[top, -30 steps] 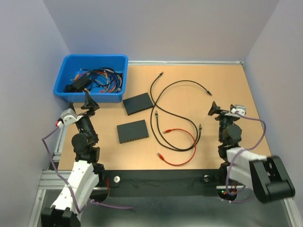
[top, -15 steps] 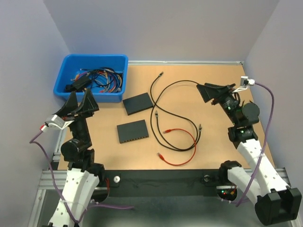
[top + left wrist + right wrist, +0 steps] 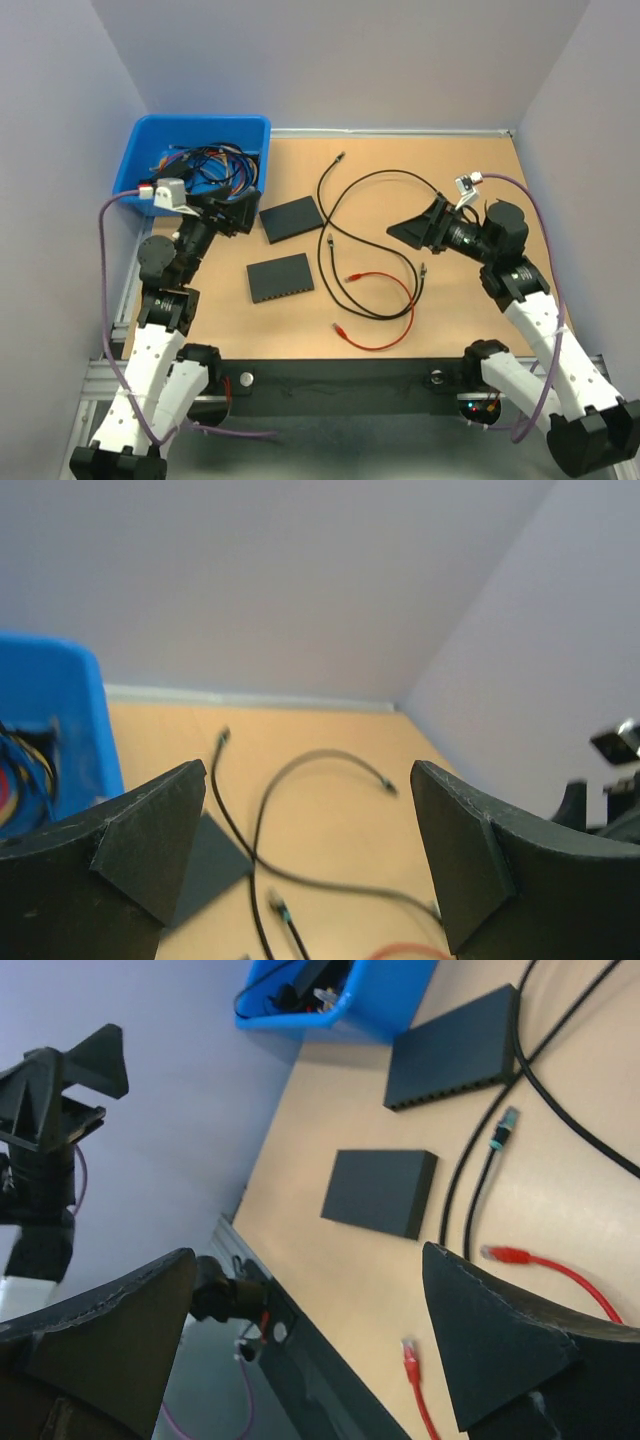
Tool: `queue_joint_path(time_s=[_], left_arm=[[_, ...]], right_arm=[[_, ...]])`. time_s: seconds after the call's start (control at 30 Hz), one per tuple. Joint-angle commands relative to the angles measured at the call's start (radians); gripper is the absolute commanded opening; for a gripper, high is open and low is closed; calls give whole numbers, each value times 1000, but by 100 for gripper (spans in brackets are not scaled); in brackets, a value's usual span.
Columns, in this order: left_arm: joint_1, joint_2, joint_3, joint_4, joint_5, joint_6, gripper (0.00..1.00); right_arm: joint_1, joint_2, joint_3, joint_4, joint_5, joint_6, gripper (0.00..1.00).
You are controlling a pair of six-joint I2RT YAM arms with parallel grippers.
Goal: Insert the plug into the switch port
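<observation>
Both arms have swung up from rest and now aim inward, left gripper [image 3: 236, 212] at 9 o'clock and right gripper [image 3: 408, 230] at 3, both wide and empty, so the red plug [image 3: 352, 276] still lies loose at 3 o'clock of the switch [image 3: 281, 277], approach barely begun

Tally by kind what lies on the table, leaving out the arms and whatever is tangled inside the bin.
Black switch boxes: 2
Black cables: 2
Red cable: 1
Blue bin: 1
Total: 6
</observation>
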Motion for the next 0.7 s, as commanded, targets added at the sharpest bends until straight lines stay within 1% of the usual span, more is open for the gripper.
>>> queue_joint_path(time_s=[0.0,0.07,0.13,0.17,0.2,0.23,0.27,0.3,0.33,0.37,0.4,0.47,0.5,0.53,0.57,0.6,0.63,0.67], left_arm=[[-23,-42,-33,-90,195,-23,95],[-45,-61,-57,-143,177,-20,93],[-124,-55,-62,-202,113,-5,91],[-172,-44,-47,-235,6,9,91],[-215,-24,-38,-293,-47,33,91],[-302,-2,-31,-308,-91,47,91],[-345,46,-16,-321,-183,58,91],[-383,71,-5,-343,-232,73,90],[-463,111,2,-349,-274,78,90],[-494,129,22,-364,-361,81,90],[-526,145,31,-371,-391,81,90],[-595,191,42,-381,-423,73,90],[-618,203,41,-389,-441,67,89],[-643,214,35,-392,-448,55,89],[-692,234,16,-392,-458,47,89],[-713,242,7,-395,-463,40,89],[-739,248,-7,-395,-471,9,89],[-759,248,-20,-397,-480,-8,89]], right_arm=[[31,-68,52,-341,67,-181,98],[40,-75,67,-443,129,-227,96],[65,-59,86,-528,200,-248,96],[75,-43,92,-550,241,-261,96],[86,12,95,-565,302,-272,96],[118,46,97,-574,340,-278,96],[143,91,116,-597,381,-294,95],[202,161,139,-613,468,-301,94],[238,184,161,-627,511,-303,94],[270,192,199,-628,554,-295,94],[301,195,213,-627,615,-289,94],[382,192,234,-624,653,-272,95],[449,192,245,-627,706,-269,94],[489,194,247,-634,723,-272,94],[535,200,238,-651,746,-265,94],[584,201,229,-659,794,-249,94],[667,197,215,-663,800,-234,93],[699,192,198,-663,802,-188,92]])
